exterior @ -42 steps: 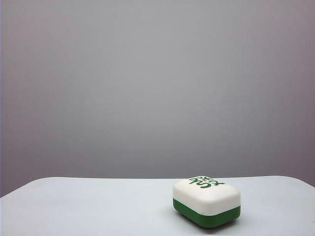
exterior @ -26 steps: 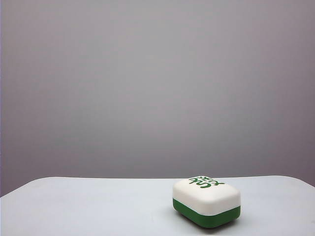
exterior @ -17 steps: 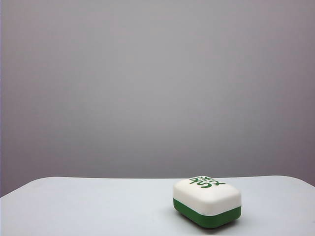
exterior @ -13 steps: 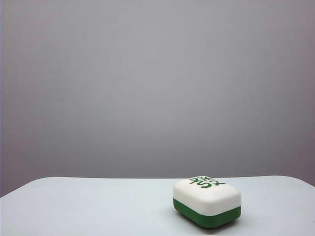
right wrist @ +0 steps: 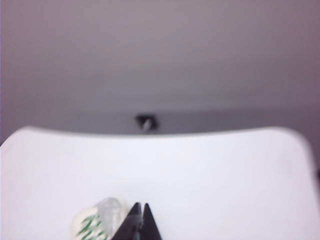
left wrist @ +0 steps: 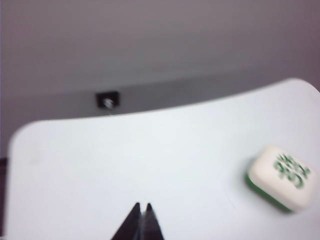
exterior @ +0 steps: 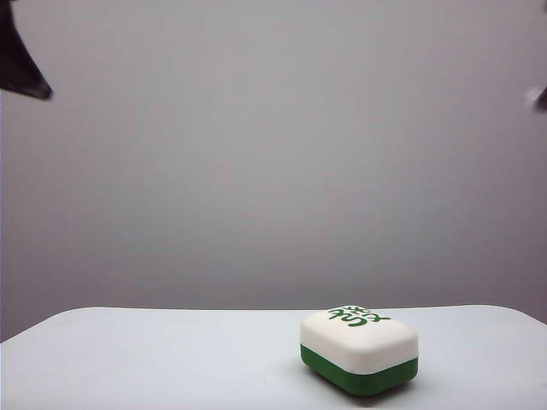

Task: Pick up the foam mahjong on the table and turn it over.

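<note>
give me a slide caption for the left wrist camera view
Left gripper, fingers shut, hovers above the table, apart from the white-side-up foam mahjong.

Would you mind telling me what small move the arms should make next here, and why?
Probably open the right gripper and ease it down toward the foam mahjong. The block lies untouched on the table, white lettered face up, on the right side. Both the right and the left gripper are shut, holding nothing, well above the tabletop, and the right one looks nearer the block.

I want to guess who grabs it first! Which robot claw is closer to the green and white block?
Right. The right gripper, shut, hangs well above the table, nearer the foam mahjong; the left gripper, also shut, is farther off over bare table.
</note>
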You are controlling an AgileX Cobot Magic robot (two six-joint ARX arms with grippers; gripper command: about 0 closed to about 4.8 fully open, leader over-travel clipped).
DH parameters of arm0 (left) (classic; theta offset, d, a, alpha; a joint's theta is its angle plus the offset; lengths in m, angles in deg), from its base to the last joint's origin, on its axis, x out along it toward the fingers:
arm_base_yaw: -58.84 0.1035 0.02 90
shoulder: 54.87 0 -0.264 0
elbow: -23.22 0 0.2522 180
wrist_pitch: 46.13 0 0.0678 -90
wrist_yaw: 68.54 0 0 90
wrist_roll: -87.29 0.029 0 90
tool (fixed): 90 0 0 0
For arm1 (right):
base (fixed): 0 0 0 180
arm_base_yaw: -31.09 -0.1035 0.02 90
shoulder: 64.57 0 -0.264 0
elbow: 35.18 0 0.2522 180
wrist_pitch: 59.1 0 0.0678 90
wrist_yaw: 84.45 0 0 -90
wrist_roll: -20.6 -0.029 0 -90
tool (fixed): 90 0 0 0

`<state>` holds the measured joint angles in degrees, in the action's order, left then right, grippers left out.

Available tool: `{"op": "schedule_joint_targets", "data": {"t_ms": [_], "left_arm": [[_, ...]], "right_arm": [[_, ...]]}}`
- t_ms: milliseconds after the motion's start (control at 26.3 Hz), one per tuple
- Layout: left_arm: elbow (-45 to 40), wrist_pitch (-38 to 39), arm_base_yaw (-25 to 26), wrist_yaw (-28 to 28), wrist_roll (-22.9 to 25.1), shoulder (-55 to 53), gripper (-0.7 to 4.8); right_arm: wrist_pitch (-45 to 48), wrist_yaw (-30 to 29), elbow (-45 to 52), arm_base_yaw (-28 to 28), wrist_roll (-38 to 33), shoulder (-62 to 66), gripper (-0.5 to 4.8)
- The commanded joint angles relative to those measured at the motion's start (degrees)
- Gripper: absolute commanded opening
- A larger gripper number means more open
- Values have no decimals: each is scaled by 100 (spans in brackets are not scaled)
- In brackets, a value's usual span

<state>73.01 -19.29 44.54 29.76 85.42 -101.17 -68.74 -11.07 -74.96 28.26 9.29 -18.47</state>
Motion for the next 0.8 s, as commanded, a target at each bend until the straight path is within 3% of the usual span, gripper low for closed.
{"op": "schedule_joint_targets", "data": {"t_ms": [38,342,381,419,495,685,723,799], "left_arm": [[33,15,0,787,146,-380,-5],[33,31,-7,1213,168,-686,-5],[33,31,-7,1213,166,-686,-5],[33,31,-7,1246,166,-688,-5],[33,28,-7,1246,166,-688,-5],[33,87,-7,1379,144,-699,-5],[31,114,-17,1567,144,-699,-5],[31,120,-37,1853,146,-702,-5]], "right_arm": [[387,-715,-435,-7,-20,1438,-6],[776,-1978,-1222,-46,-22,4120,1],[782,-2083,-1290,-50,-22,4336,19],[802,-2304,-1427,-70,-24,4725,87],[815,-2430,-1572,-116,-26,5101,151],[807,-2481,-1834,-186,-24,5744,190],[785,-2645,-1923,-195,-24,5921,222],[732,-2699,-1987,-258,-24,6030,226]]}}
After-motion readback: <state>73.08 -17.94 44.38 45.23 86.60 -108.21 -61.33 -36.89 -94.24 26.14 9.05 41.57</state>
